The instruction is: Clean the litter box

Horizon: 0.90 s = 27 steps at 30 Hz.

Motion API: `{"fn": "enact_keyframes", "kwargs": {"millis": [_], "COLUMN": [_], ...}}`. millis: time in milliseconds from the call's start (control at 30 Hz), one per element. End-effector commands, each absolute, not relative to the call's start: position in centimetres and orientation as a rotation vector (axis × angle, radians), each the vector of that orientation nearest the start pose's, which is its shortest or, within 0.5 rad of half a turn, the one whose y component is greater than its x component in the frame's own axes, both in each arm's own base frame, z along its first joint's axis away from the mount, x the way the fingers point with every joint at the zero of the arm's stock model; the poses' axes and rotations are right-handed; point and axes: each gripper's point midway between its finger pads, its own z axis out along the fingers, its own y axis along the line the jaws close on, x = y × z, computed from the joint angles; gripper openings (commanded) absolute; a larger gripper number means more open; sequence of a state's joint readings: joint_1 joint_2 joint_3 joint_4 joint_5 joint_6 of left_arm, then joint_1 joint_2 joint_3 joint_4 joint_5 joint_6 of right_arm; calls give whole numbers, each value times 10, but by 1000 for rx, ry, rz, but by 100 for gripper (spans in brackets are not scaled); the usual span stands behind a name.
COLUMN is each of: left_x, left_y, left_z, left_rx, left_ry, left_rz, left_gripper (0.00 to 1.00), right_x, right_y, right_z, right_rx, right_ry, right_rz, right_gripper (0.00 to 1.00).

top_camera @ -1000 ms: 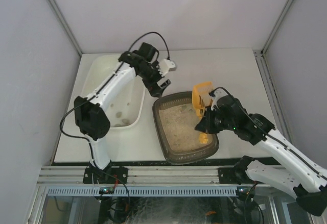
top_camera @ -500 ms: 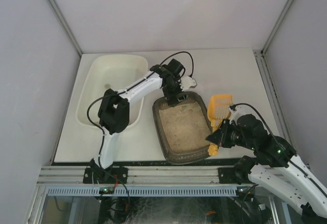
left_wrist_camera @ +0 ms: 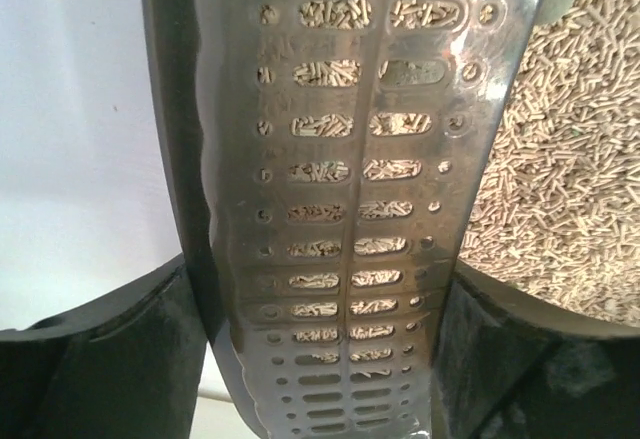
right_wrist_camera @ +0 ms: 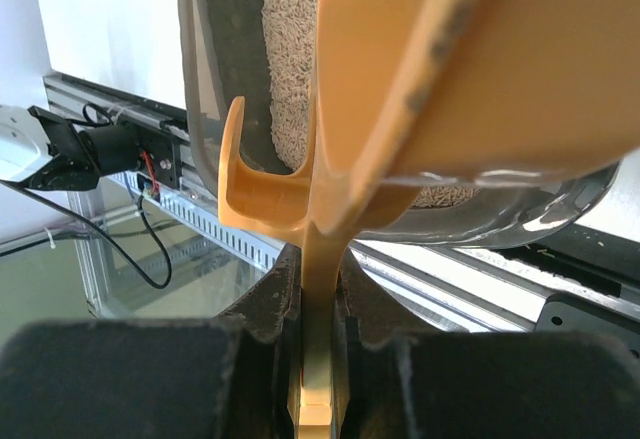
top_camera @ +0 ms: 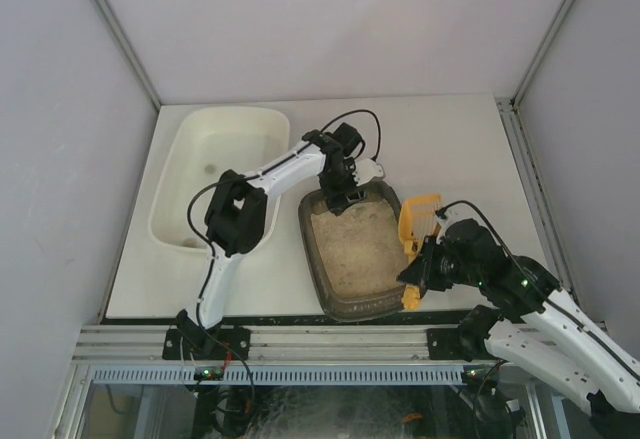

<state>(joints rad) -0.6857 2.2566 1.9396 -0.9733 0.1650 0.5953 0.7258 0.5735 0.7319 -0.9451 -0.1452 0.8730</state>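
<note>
Left claw (top_camera: 341,197): jaws spread either side of the litter box's (top_camera: 360,310) far rim. The fingers (left_wrist_camera: 90,359) sit right against the slotted wall (left_wrist_camera: 340,209) on both sides; can't tell if it's actually biting yet. Right claw (top_camera: 421,272): clamped on the handle of the yellow scoop (top_camera: 420,217).

Layout: litter box is near-centre on the table (top_camera: 450,139), long axis running near to far. White tub (top_camera: 215,124) is to its left, far side. Scoop head hangs just off the box's right rim, outside the litter.

Progress, my read:
- Litter (top_camera: 355,254) looks flat and uniformly beige from above, but a couple of grey clumps show in the left wrist view. Sifting is probably not done yet.
- Scoop looks empty but I can't confirm it.
- A couple of dark specks in the tub; too small to identify.
- Left to do: scooping out the clumps, and likely handling the box itself, given where the left claw is.

View differences:
- Left wrist resolves the litter as pellets (left_wrist_camera: 560,159), some showing through the wall's slots. The top view shows only beige.
- Right wrist shows the handle's hook and the pinch on it.
- Only the top view gives tub, box and both arms together.
</note>
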Motion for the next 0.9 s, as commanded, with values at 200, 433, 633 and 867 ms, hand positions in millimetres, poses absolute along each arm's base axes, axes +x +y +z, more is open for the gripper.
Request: {"fn": "enact_keyframes", "kwargs": {"millis": [200,433,633,867], "left_x": [368,373,359,327], "left_y": [-304,-283,-272,-285], "left_z": [95,90,94,102], "left_rx": [1285,903,757,754], "left_ry": [2458,2599,2634,2656], "left_rz": [-626,-591,-528,-586], "left_gripper": [48,48,53,59], "right_x": [106,118,134,147], "right_y": [179,177,180,205], "right_z": [159,158,162,182], "right_rx": [-62,-166,-191,-38], "right_ry": [2622,2675,2701,2855], "right_rz": [871,811,859,1219], "right_gripper": [0,0,0,0]}}
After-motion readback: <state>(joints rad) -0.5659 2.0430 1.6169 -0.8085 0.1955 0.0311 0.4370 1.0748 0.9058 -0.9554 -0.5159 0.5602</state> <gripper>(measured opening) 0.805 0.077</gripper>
